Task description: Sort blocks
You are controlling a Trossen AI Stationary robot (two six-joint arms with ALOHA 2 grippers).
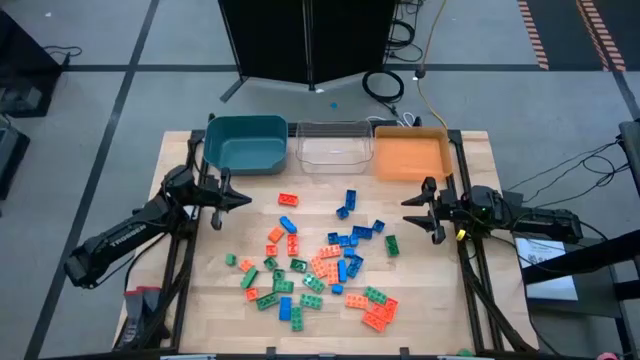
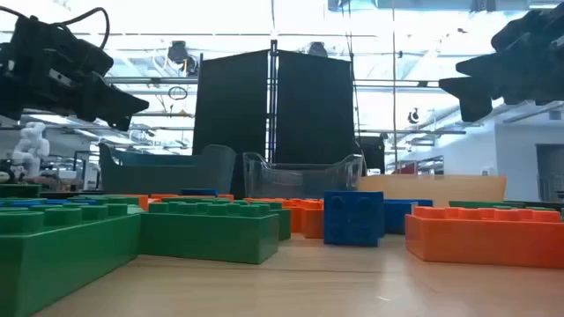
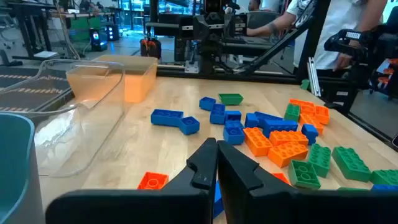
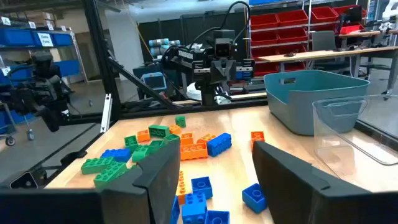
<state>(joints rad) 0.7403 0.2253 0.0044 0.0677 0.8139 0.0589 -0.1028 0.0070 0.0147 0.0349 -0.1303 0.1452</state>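
1. Blocks (image 1: 325,265) scattered mid-table, in front of teal bin (image 1: 244,143), clear bin (image 1: 331,145), orange bin (image 1: 410,155).
2. Between both grippers, touching neither.
3. Left gripper (image 1: 243,199) pressed together, empty, hovering left of pile.
4. Right gripper (image 1: 411,210) spread, empty, hovering right.

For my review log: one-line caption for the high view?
Blocks lie scattered, unsorted, before three bins; both arms flank the table.
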